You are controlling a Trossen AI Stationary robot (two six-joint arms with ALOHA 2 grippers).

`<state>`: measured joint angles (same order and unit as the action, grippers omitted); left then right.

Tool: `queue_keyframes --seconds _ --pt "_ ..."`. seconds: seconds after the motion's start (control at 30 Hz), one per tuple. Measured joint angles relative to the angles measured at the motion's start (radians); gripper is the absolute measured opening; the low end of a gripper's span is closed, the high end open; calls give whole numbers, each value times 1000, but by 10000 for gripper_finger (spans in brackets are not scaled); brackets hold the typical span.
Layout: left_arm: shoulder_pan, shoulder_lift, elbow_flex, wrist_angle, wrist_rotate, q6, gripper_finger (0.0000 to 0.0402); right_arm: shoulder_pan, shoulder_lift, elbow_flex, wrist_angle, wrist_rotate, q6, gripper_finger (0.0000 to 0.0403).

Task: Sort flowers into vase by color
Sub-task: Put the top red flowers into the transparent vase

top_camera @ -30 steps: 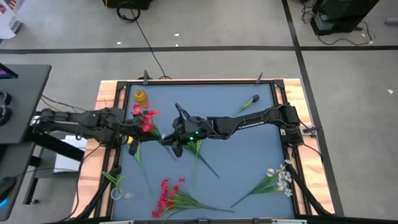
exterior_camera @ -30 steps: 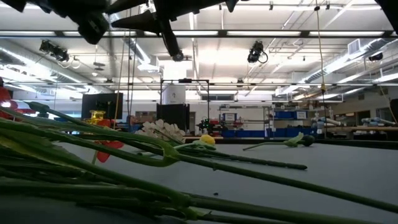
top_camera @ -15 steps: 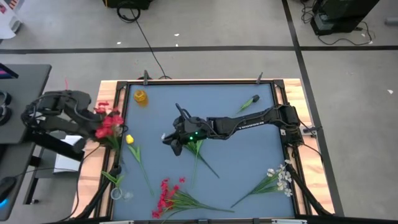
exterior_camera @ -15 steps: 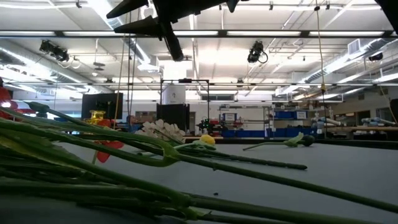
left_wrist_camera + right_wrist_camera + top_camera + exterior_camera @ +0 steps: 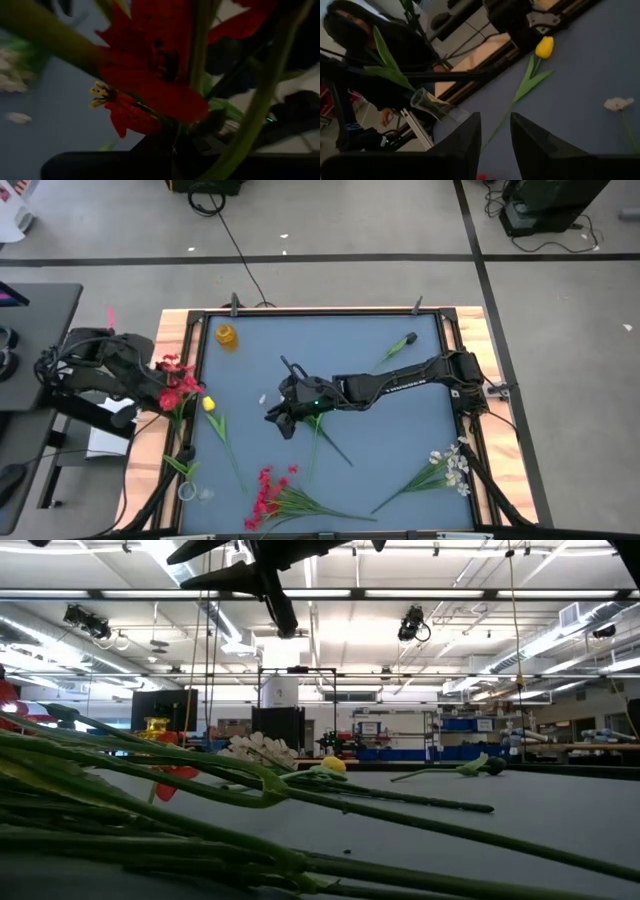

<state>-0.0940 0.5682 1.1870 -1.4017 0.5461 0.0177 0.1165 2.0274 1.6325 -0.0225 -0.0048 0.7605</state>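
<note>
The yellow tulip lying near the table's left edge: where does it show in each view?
High view: yellow tulip at the table's left edge, beside the left gripper.
Low view: not visible.
Left wrist view: not in it.
Right wrist view: bud ahead of the fingers.
Shared landmark: its long green stem.

faint pale lettering on the right arm (image 5: 400, 387), perhaps a brand, reads TROSSEN

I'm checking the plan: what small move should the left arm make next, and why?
Probably carry the red flower toward the vase. The left gripper is shut on it at the table's left edge, and the vase lies near the front left corner.
</note>
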Motion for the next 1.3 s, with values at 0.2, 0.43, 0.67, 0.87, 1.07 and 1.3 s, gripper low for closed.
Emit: queue_keyframes --seconds 0.2,0.43,0.67,0.87,1.07,1.3 --pt "0 -2 0 -1 132 -26 9 -2 0 0 -4 -15 0 114" --pt "0 -1 0 87 177 21 9 -3 0 0 -20 1 -3 114" --pt "0 1 0 203 208 24 9 -30 0 0 -38 -40 -4 114" --pt "0 2 -10 225 210 54 9 -64 0 0 -38 -63 -20 114" --pt "-23 0 -128 315 210 44 9 -80 0 0 -36 -98 -31 114" --pt "-114 0 -154 367 175 -20 9 -81 0 0 -48 -122 -42 114"
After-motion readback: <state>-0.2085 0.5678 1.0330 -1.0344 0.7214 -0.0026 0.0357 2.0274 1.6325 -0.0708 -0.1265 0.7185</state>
